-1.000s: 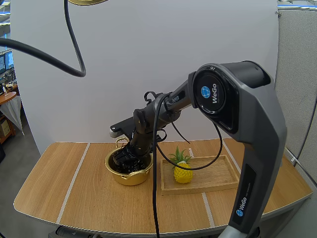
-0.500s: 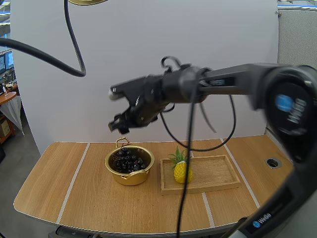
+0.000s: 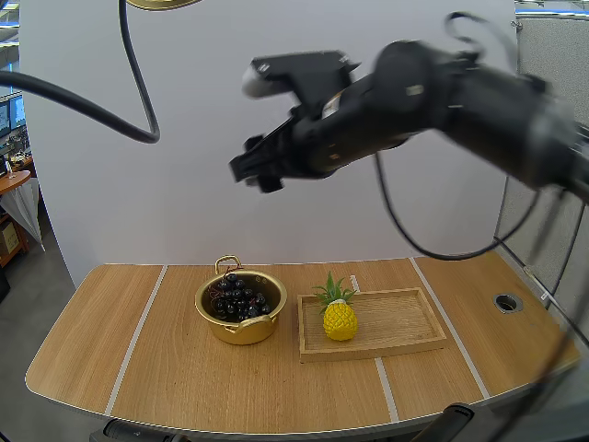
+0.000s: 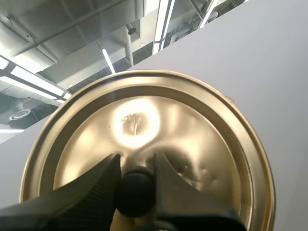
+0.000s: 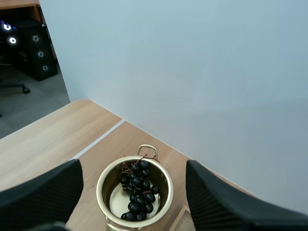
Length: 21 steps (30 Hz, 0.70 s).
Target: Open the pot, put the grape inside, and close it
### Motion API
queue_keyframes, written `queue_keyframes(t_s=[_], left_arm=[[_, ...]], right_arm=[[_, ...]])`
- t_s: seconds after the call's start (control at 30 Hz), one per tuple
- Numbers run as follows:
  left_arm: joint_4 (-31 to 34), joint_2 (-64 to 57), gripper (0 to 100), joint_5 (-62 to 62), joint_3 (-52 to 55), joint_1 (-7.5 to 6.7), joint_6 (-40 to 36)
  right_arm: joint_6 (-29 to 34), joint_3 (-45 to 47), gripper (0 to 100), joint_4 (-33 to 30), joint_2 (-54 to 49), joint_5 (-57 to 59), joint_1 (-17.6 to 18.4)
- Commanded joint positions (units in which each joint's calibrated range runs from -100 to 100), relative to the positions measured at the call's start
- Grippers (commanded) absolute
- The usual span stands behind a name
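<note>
The gold pot (image 3: 241,322) stands uncovered on the table's left half, and the dark bunch of grapes (image 3: 237,296) lies inside it. My right gripper (image 3: 256,175) hangs high above the pot, open and empty. From the right wrist view I look down on the pot (image 5: 109,185) with the grapes (image 5: 137,191) in it, framed by the wide-apart fingers of the right gripper (image 5: 134,166). My left gripper (image 4: 134,185) is shut on the black knob (image 4: 134,193) of the gold lid (image 4: 192,144), held up in the air. An edge of that lid (image 3: 164,4) shows high above the table's left side.
A wooden tray (image 3: 405,318) lies right of the pot, and a yellow toy pineapple (image 3: 340,318) stands at its left end. A small round hole (image 3: 504,301) sits near the table's right edge. Bare wood stretches left of and in front of the pot.
My right gripper has lifted from inside the pot to high above it, leaving the grapes in the pot. The lid has stayed up.
</note>
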Motion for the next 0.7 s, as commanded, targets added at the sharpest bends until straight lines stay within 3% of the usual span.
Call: queue_keyframes(t_s=[0.0,0.37,0.67], left_arm=[[0.3,-0.2,0,-2.0,-0.4,-0.07,-0.5],[0.3,-0.2,0,-2.0,-0.4,-0.07,-0.5],[0.3,-0.2,0,-2.0,-0.4,-0.07,-0.5]], right_arm=[[-0.3,0.2,100,0.4,-10.8,11.1,0.0],[0.5,7.1,100,1.5,-31.3,26.2,0.0],[1.9,16.6,100,1.7,-37.5,31.2,-0.8]])
